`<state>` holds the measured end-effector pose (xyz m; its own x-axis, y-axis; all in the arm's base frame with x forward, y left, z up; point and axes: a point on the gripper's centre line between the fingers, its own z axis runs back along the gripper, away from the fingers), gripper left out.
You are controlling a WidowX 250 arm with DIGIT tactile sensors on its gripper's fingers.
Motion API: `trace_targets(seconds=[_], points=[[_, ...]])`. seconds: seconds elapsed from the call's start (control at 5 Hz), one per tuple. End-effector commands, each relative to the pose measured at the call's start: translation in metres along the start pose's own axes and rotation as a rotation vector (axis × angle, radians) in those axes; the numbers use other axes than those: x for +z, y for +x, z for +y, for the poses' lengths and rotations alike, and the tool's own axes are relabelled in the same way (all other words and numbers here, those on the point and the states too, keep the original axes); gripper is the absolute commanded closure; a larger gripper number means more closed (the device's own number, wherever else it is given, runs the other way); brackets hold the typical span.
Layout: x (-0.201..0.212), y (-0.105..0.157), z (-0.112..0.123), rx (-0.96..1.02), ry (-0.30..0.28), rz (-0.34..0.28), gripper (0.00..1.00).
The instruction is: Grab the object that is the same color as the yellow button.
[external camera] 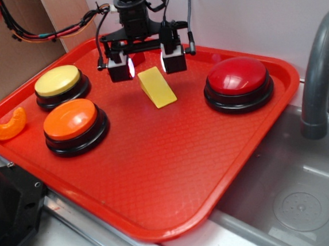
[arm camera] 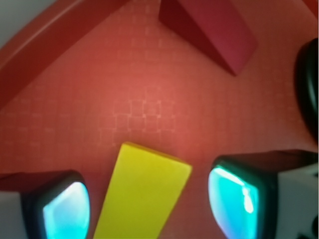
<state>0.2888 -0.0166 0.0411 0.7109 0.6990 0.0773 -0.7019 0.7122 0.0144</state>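
The object, a small yellow wedge block (external camera: 157, 87), lies on the red tray (external camera: 157, 175) near its back middle. My gripper (external camera: 147, 66) hangs just above the wedge's far end, open, one finger on each side. In the wrist view the yellow wedge (arm camera: 142, 194) sits between my two glowing fingertips (arm camera: 65, 211) with gaps on both sides, touching neither. The yellow button (external camera: 58, 81), pale yellow on a black base, stands at the tray's back left.
An orange-topped button (external camera: 73, 123) and a larger red-topped button (external camera: 237, 81) stand on the tray. An orange crescent piece (external camera: 6, 127) lies at the left rim. A dark red wedge (arm camera: 209, 30) lies behind my gripper. A grey sink with a faucet (external camera: 321, 69) is to the right.
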Motion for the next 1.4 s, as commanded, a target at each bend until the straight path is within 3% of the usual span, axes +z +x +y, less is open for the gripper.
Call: trace_targets(seconds=[0.0,0.2,0.4,0.6,0.8,1.0,1.2], points=[[-0.019,-0.001,0.007,0.018,0.035,0.044,0.13],[-0.016,-0.011,0.004,-0.031,0.046,0.038,1.0],[0.017,-0.012,0.004,-0.24,-0.045,0.012,1.0],[0.067,-0.022,0.01,-0.46,-0.165,-0.086,1.0],[0.117,-0.035,0.012,-0.702,-0.268,-0.107,1.0],[0.16,-0.046,0.013,-0.845,-0.232,-0.094,1.0],[0.171,-0.051,0.01,-0.874,-0.222,-0.084,1.0]])
